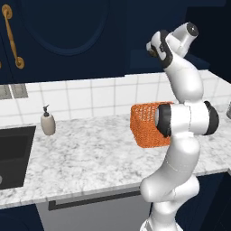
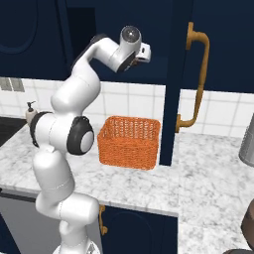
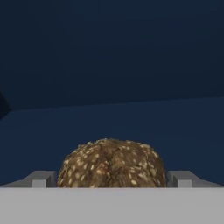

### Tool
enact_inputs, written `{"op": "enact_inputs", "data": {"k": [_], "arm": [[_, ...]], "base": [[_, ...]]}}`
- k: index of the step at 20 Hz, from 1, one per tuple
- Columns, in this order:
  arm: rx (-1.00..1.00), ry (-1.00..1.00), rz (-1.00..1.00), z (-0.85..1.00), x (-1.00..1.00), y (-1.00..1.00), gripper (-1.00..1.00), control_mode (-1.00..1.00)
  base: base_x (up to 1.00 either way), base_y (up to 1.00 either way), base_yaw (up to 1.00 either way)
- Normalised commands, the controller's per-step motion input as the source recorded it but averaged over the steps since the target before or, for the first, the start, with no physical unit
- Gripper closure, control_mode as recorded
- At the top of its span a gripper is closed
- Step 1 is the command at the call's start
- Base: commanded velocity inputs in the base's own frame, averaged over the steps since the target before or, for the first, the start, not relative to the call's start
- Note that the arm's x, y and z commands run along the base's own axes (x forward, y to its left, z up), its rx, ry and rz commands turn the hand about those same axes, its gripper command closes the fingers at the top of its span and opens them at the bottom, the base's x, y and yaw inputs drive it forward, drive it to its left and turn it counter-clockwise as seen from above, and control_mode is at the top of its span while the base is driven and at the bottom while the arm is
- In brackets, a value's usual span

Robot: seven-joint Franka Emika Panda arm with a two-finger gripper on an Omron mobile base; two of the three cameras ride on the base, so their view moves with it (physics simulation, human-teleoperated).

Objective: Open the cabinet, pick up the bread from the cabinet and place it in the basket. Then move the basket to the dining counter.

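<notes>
In the hand view a round brown seeded bread point(image 3: 112, 161) lies on the navy shelf of the cabinet point(image 3: 131, 118). My gripper point(image 3: 111, 179) is open, with one fingertip on each side of the bread and small gaps between. The arm reaches up into the cabinet past its open door point(image 2: 171, 94), which has a gold handle point(image 2: 196, 74). The orange mesh basket point(image 2: 130, 141) point(image 1: 145, 127) stands on the marble counter below the cabinet, with nothing visible inside it. The dining counter is out of view.
A closed cabinet door with a gold handle point(image 1: 11, 37) hangs at the upper left. A soap dispenser point(image 1: 47, 122) stands beside the black sink point(image 1: 13, 153). A grey metal vessel point(image 2: 247, 144) sits at the right edge. The open door juts over the counter beside the basket.
</notes>
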Motion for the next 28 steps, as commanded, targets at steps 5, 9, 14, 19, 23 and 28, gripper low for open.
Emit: {"op": "enact_inputs", "data": {"k": [5, 9, 14, 19, 23, 28], "arm": [[0.0, 0.0, 0.01, -0.03, -1.0, 0.0, 1.0, -1.0], [0.0, -0.07, 0.0, 0.0, -1.0, 0.12, 1.0, -1.0], [0.0, -0.01, 0.0, 0.0, -1.0, 0.09, 1.0, -1.0], [0.0, 0.0, -0.02, 0.0, -1.0, 0.0, 1.0, -1.0], [0.0, 0.0, -0.08, 0.0, -1.0, 0.0, 1.0, -1.0], [0.0, 0.07, -0.08, -0.13, -1.0, 0.05, 1.0, -1.0]], "base": [[0.0, 0.0, 0.0], [0.0, 0.0, 0.0], [0.0, 0.0, 0.0], [0.0, 0.0, 0.0], [0.0, 0.0, 0.0], [0.0, 0.0, 0.0]]}}
